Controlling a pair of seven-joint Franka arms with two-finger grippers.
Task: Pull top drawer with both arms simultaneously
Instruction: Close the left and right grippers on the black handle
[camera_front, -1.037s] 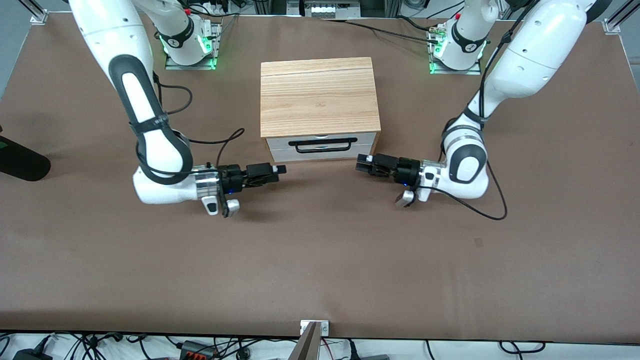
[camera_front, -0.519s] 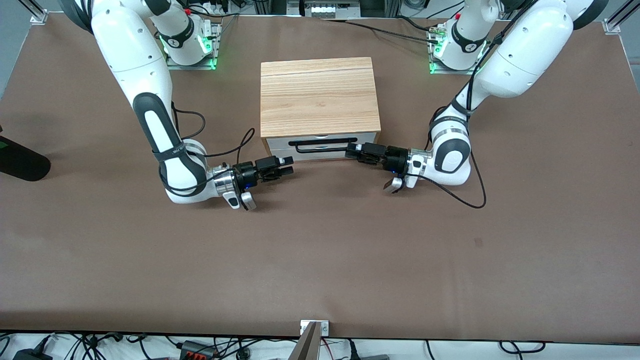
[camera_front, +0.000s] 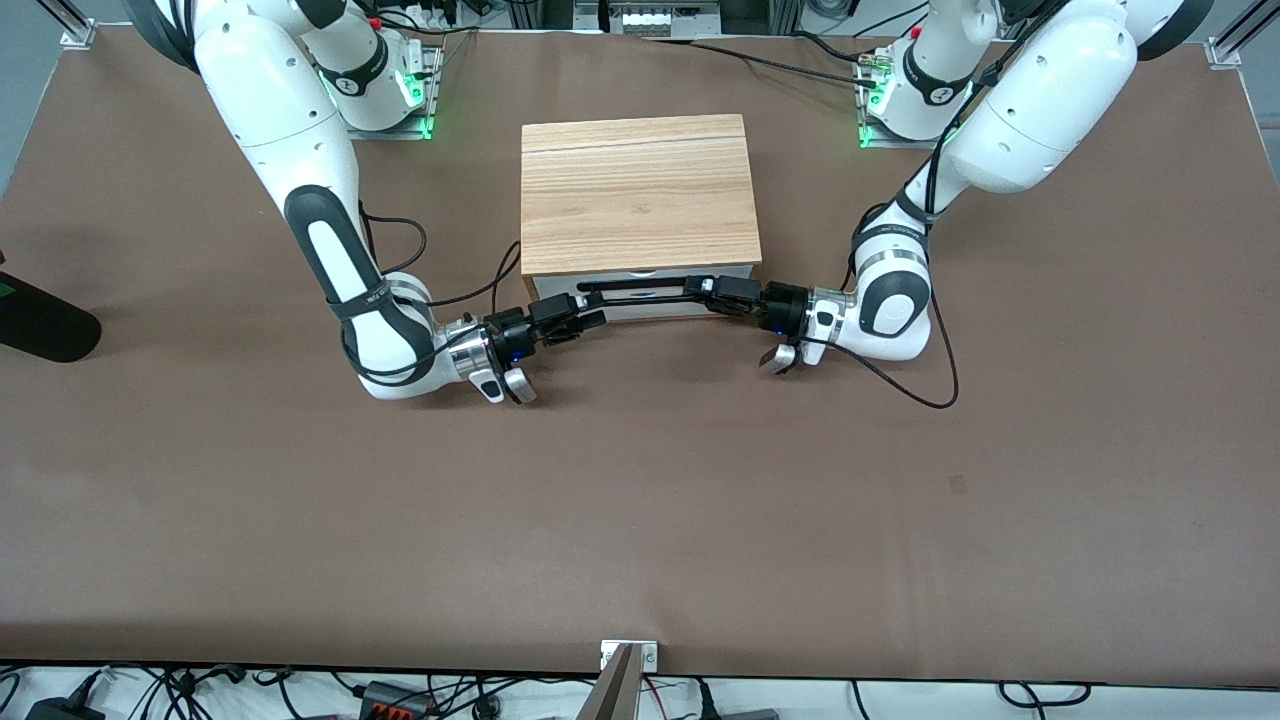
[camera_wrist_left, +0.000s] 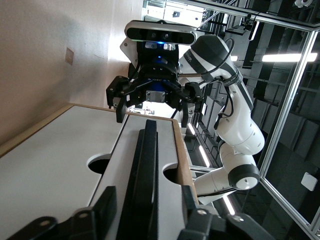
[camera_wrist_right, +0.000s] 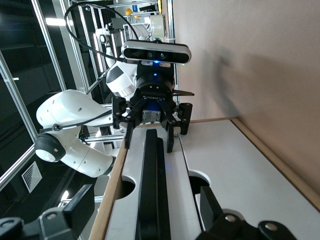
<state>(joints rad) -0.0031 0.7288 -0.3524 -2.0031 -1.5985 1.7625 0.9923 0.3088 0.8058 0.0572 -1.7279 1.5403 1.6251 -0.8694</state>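
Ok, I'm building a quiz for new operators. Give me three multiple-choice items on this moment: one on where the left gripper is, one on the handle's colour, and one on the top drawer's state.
1. Where is the left gripper?
A. at the middle of the handle
B. at the handle's end toward the right arm's end of the table
C. at the handle's end toward the left arm's end of the table

2. What colour is the handle?
A. white
B. black
C. light brown

3. How is the top drawer?
A. shut
B. half out
C. pulled fully out

Answers:
1 C: its fingers straddle that end of the bar, and the right gripper is at the other end.
2 B: a dark bar shows against the white front.
3 A: the front sits flush under the wooden top.
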